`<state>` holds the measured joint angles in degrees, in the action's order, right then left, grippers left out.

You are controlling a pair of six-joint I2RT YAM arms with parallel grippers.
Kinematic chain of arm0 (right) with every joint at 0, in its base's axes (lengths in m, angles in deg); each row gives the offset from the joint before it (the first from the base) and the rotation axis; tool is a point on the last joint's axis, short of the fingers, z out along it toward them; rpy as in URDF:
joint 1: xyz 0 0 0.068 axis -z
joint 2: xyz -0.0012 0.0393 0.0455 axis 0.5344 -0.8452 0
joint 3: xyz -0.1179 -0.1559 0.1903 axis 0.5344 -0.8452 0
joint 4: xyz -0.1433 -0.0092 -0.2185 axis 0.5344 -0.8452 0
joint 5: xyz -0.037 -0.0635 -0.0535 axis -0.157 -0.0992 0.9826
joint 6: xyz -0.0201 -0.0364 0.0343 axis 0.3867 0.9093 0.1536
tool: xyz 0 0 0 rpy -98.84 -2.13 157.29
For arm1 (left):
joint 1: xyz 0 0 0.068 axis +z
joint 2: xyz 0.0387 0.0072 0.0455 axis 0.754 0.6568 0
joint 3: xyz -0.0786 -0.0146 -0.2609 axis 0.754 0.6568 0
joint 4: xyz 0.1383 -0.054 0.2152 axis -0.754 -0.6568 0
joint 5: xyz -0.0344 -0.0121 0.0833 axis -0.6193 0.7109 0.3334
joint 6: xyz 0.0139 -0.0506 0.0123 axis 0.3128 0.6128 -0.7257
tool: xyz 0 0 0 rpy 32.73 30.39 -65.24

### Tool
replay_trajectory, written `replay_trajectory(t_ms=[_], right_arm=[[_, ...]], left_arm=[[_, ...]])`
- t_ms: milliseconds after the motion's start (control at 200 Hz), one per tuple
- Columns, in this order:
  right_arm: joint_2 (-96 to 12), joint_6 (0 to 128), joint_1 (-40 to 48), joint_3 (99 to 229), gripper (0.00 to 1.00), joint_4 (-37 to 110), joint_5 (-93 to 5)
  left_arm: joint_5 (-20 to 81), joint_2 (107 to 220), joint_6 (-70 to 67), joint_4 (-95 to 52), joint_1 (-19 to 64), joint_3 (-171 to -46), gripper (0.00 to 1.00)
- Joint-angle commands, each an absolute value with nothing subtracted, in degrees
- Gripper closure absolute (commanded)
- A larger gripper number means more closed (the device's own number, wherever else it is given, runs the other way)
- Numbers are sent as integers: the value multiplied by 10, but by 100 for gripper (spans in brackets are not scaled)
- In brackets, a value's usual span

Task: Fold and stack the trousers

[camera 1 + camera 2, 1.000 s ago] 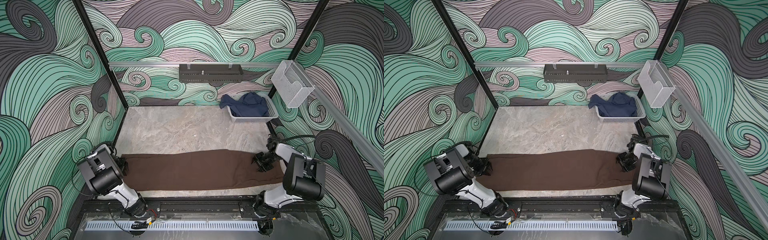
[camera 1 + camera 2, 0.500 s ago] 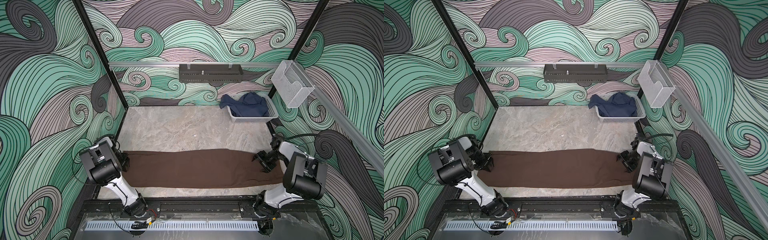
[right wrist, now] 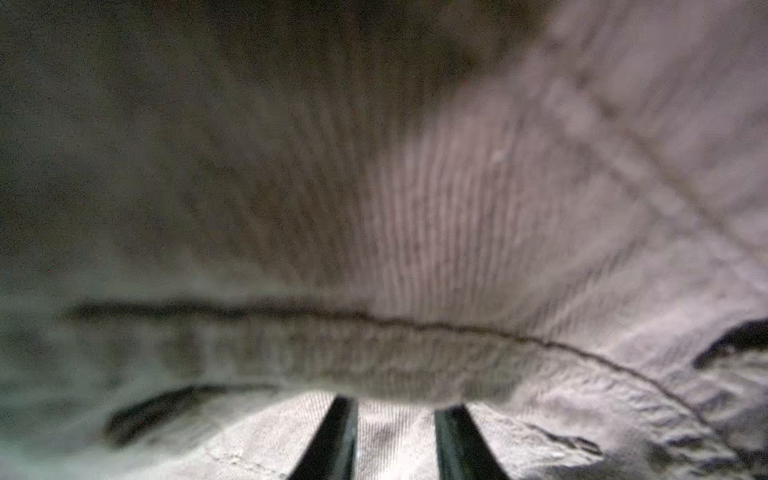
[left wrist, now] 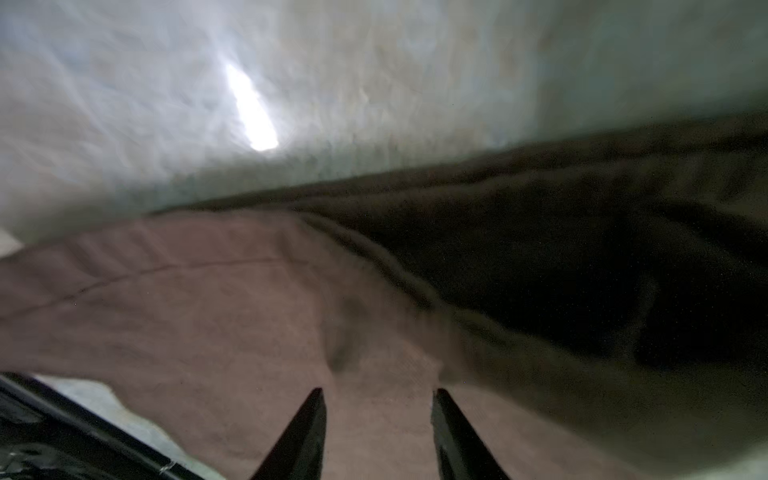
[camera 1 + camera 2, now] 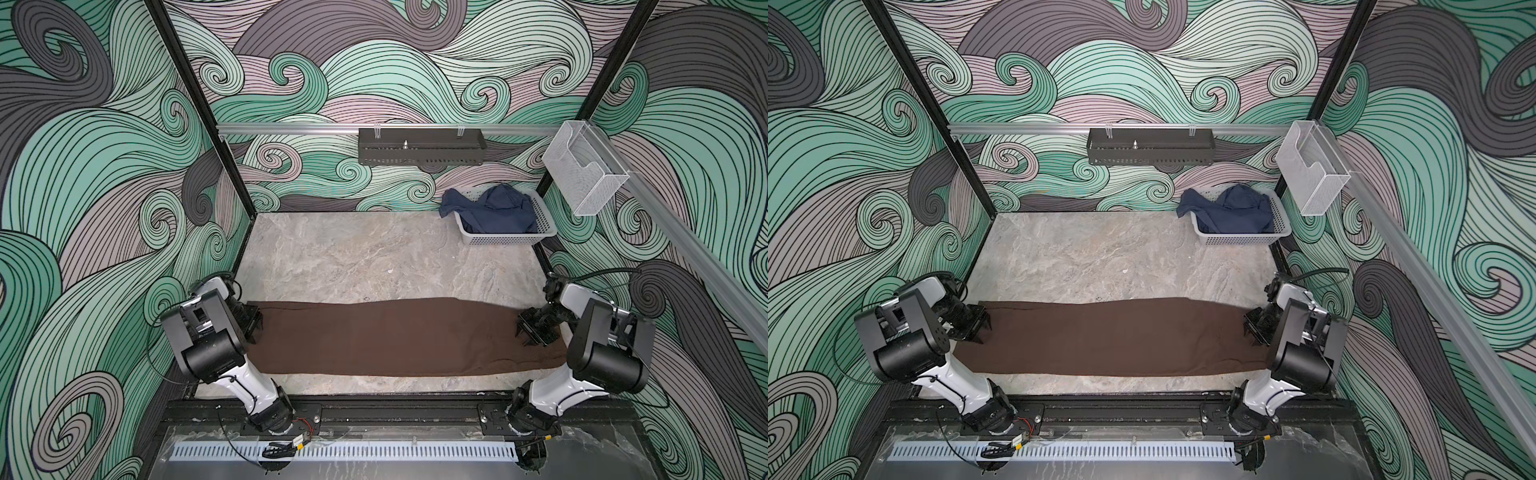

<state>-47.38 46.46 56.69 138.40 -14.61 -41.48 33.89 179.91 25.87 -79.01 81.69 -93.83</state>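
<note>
**Trousers flat on the table, a gripper at each end**

The trousers (image 5: 386, 336) lie stretched out along the near part of the marble tabletop (image 5: 353, 257). They form one long brown band running left to right, almost from wall to wall, and both top views show them the same way (image 5: 1113, 338).

At the left end, the left gripper (image 5: 255, 329) is down low, right at the edge of the cloth. Its wrist camera shows the two dark fingertips (image 4: 316, 415) clearly apart, with brown cloth spread out beyond them. Nothing is pinched between them, so those jaws are parted and empty.

On the right, the right gripper (image 5: 524, 332) is down on the cloth, a little in from the right end. In its wrist view the fingers (image 3: 343, 436) stand a narrow gap apart, and their tips are tucked beneath a seamed roll of cloth. I cannot tell whether they have actually clamped it.

In the far right corner sits a grey basket (image 5: 507, 240), with a navy garment (image 5: 494, 208) spilling over its left rim, well apart from the trousers.
</note>
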Motion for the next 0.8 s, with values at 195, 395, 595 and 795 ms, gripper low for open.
replay_trajectory(t_ms=[195,395,595,795], right_arm=[[-550,451,567,1422,77,-93,-409],[-586,461,567,1475,78,-94,-400],[-628,496,567,1540,77,-89,-393],[-648,539,567,1590,78,-85,-387]], left_arm=[[367,1892,266,-760,796,-984,65],[374,1965,261,-803,795,-1118,65],[370,2037,260,-832,791,-1218,65],[346,2069,255,-847,773,-1275,63]])
